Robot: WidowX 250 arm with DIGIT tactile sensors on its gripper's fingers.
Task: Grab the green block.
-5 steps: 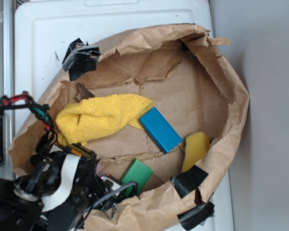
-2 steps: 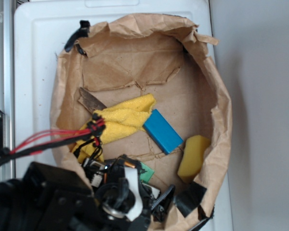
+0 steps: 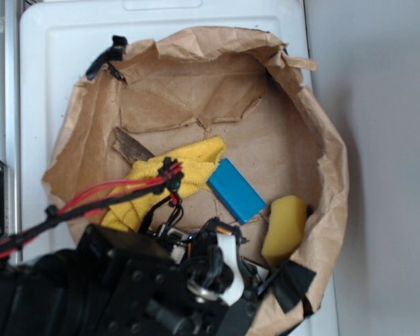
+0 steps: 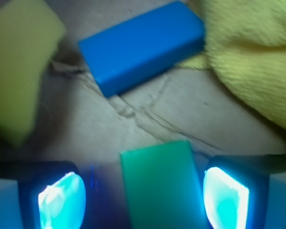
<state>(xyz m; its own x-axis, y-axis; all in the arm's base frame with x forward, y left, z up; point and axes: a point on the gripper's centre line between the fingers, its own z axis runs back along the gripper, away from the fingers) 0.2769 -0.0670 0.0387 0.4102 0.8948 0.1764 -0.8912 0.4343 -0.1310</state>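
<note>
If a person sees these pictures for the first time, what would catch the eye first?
Probably the flat green rectangular block low in the wrist view, lying between the open gripper fingers. Beyond it lies the blue rectangular block, flanked by the yellow sponge and the yellow terry cloth, all inside the crumpled brown paper bag.

The scene is viewed by the exterior camera from above, looking almost straight down at a crumpled paper bag (image 3: 315, 119) on a white counter (image 3: 56, 56), with the arm filling the lower left. The wrist camera is held very close to the bag floor, looking down between the fingers of the tool (image 4: 144, 195). The blue block (image 3: 236, 190) (image 4: 143, 45), the yellow sponge (image 3: 285, 229) (image 4: 19, 71) and the yellow cloth (image 3: 189, 164) (image 4: 257, 57) are shared by both views.
</note>
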